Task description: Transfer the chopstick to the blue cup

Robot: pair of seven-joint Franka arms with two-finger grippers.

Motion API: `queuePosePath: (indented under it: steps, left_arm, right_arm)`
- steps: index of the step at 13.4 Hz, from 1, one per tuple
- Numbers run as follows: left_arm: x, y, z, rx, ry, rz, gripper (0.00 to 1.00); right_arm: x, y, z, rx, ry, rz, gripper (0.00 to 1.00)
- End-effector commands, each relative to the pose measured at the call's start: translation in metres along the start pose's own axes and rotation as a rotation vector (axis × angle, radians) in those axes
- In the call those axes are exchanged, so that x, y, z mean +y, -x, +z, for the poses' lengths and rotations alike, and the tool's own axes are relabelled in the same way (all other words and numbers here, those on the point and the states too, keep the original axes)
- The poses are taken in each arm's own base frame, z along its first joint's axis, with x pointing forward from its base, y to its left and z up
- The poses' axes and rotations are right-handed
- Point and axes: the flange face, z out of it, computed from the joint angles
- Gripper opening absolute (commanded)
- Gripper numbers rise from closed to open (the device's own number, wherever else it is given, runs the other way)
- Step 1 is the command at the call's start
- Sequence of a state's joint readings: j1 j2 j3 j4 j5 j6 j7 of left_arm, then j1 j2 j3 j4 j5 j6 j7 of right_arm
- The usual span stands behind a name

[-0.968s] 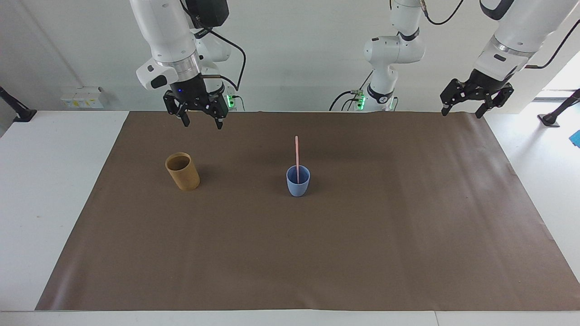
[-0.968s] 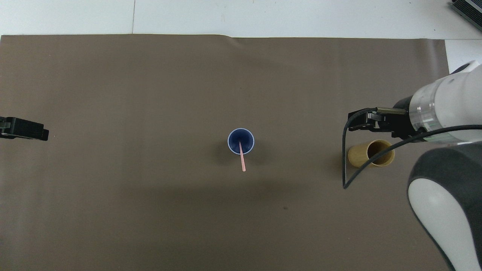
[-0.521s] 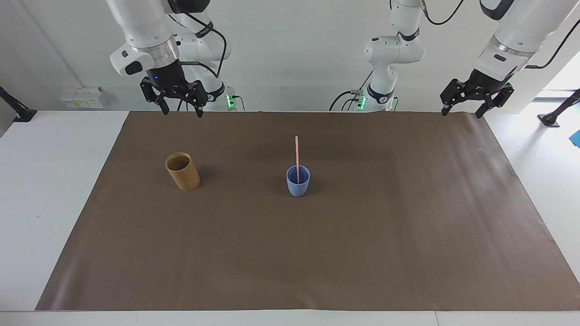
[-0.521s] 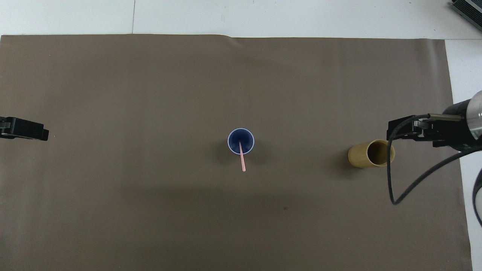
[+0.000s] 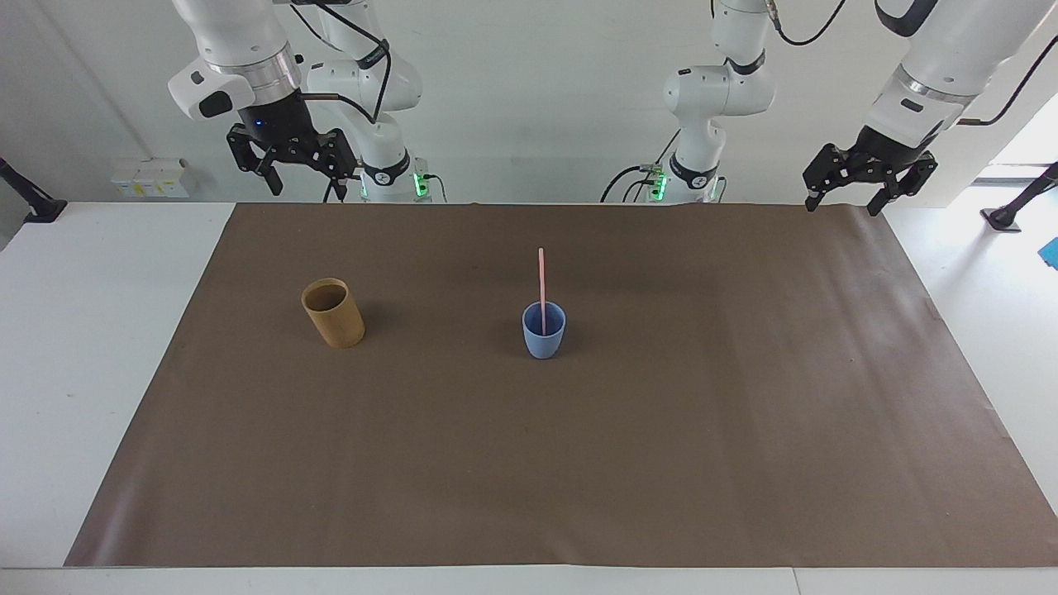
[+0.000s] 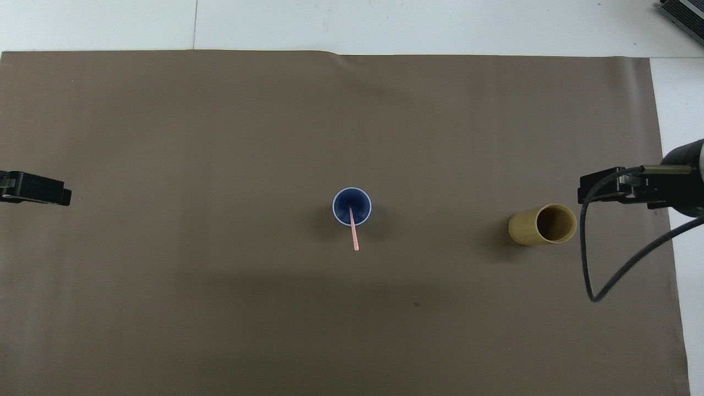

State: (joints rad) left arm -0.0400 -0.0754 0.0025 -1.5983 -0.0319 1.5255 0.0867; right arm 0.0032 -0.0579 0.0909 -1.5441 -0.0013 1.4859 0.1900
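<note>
The light blue cup (image 5: pixel 544 330) (image 6: pixel 352 205) stands upright in the middle of the brown mat. The pale pink chopstick (image 5: pixel 541 279) (image 6: pixel 353 234) stands in it, its upper end leaning toward the robots. My right gripper (image 5: pixel 303 183) (image 6: pixel 591 192) hangs open and empty, high over the mat's edge at the right arm's end. My left gripper (image 5: pixel 843 201) (image 6: pixel 60 197) waits open and empty over the mat's edge at the left arm's end.
A taller tan-brown cup (image 5: pixel 332 312) (image 6: pixel 543 224) stands on the brown mat (image 5: pixel 579 463) toward the right arm's end, level with the blue cup. A black cable (image 6: pixel 591 264) hangs from the right arm.
My right gripper has risen and drawn back from over the mat near the tan cup toward the right arm's end. The left arm, both cups and the chopstick have not moved.
</note>
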Motion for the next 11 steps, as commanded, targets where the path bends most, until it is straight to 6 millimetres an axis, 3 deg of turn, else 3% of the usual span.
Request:
queuePosePath:
  steps: [1, 11]
  left_arm:
    - [-0.0032, 0.0012, -0.003, -0.009, -0.007, 0.005, 1.0]
    - [-0.0034, 0.0012, -0.003, -0.009, -0.008, 0.005, 1.0]
  right_arm:
    - [0.0025, -0.0021, -0.0038, -0.004, 0.01, -0.02, 1.0]
    - [0.0076, -0.001, -0.004, -0.002, 0.002, -0.005, 1.0]
